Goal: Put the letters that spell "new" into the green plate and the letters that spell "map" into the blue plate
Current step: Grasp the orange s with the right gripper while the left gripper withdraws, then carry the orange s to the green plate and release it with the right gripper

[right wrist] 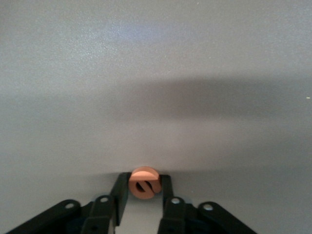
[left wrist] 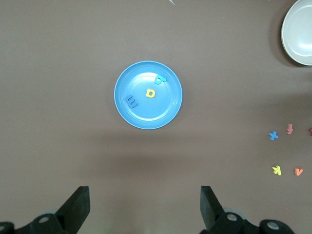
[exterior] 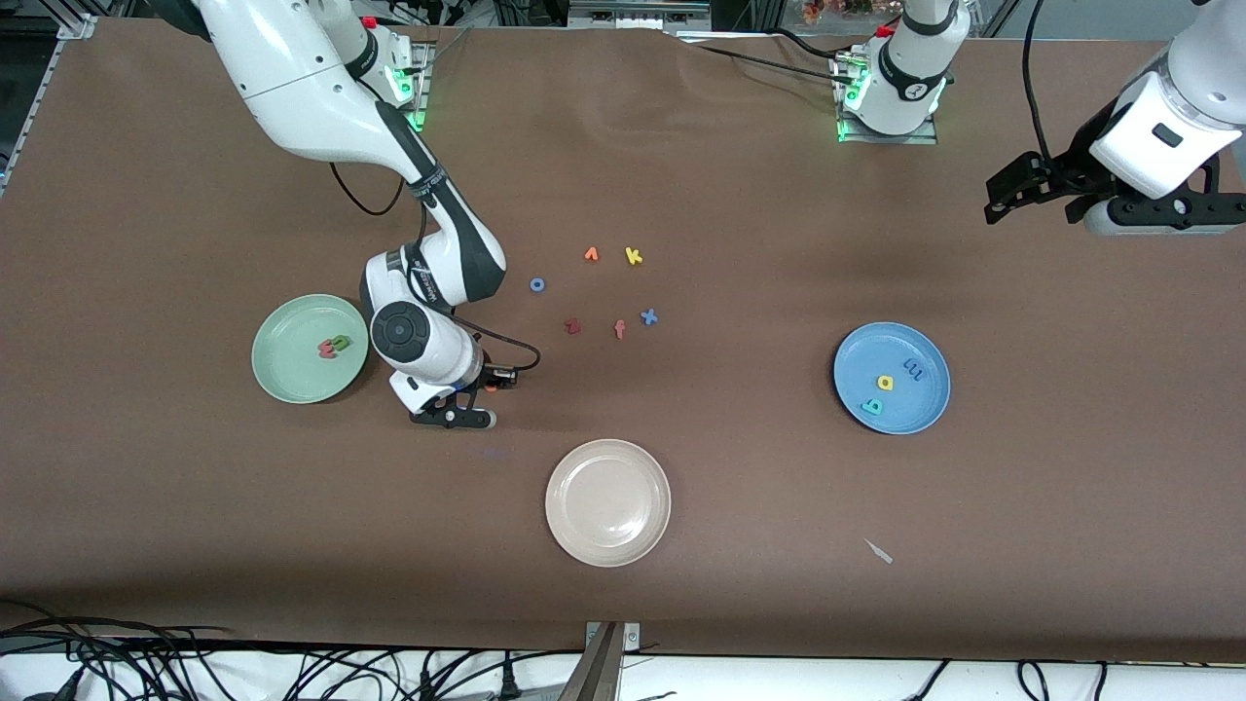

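My right gripper [right wrist: 144, 191] is shut on the orange "e" [right wrist: 145, 181], low at the table beside the green plate [exterior: 292, 375]. In the front view this gripper [exterior: 490, 382] sits between that plate and the cream plate. The pinkish-red "w" [exterior: 326, 350] and green "n" [exterior: 341, 342] lie in the green plate. The blue plate [exterior: 915, 409] holds the yellow "a" [exterior: 885, 383], blue "m" [exterior: 913, 369] and teal "p" [exterior: 872, 405]. My left gripper [exterior: 995, 200] waits open, high over the left arm's end of the table. Its wrist view looks down on the blue plate [left wrist: 146, 114].
A cream-white plate [exterior: 608, 501] lies nearer the front camera at mid-table. Loose letters sit mid-table: blue "o" [exterior: 536, 284], an orange one [exterior: 591, 254], yellow "k" [exterior: 634, 256], dark red "z" [exterior: 572, 326], pinkish "f" [exterior: 620, 329], blue "x" [exterior: 648, 316]. A small scrap [exterior: 879, 551] lies near the front edge.
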You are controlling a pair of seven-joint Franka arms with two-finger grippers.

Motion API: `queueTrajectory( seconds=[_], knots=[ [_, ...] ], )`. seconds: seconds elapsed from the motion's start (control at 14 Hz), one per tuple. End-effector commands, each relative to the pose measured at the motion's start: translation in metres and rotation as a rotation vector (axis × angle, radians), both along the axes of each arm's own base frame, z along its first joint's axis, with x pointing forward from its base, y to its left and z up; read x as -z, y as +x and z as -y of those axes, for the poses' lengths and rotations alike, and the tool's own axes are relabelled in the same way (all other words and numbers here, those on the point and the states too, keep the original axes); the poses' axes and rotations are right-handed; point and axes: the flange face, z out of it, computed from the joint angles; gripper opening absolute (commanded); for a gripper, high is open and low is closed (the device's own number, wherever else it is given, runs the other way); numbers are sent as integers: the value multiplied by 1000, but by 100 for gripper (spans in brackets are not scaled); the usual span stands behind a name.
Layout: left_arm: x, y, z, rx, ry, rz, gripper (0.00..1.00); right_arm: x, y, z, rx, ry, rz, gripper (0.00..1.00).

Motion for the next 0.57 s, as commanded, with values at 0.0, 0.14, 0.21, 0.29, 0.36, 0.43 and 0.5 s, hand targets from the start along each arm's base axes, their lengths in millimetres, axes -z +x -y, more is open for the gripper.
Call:
queueTrajectory(
  seconds=[0.0, 0.14, 0.21, 0.29, 0.36, 0.43, 0.5],
  knots=[
    [-1, -2, -8, 7, 19, 17, 100, 10, 4, -4, -3, -4, -2, 24],
    [-3, 1, -7, 6, 19, 8, 100, 6, 7, -5, -7, 0, 7, 20],
    [-4, 5, -5, 8, 21, 2, 100, 3, 9, -6, -6, 3, 10, 19],
    [-4, 10, -4, 9, 23, -4, 100, 1, 10, -6, -7, 2, 11, 18],
    [-7, 14, -6, 6, 24, -2, 100, -2, 11, -5, -10, 0, 10, 17],
    [-6, 18, -8, 3, 23, -2, 100, -6, 12, 0, -21, -11, 3, 17],
    [-6, 19, -10, 0, 23, -2, 100, -14, 18, 7, -65, -29, 6, 17]
  ],
)
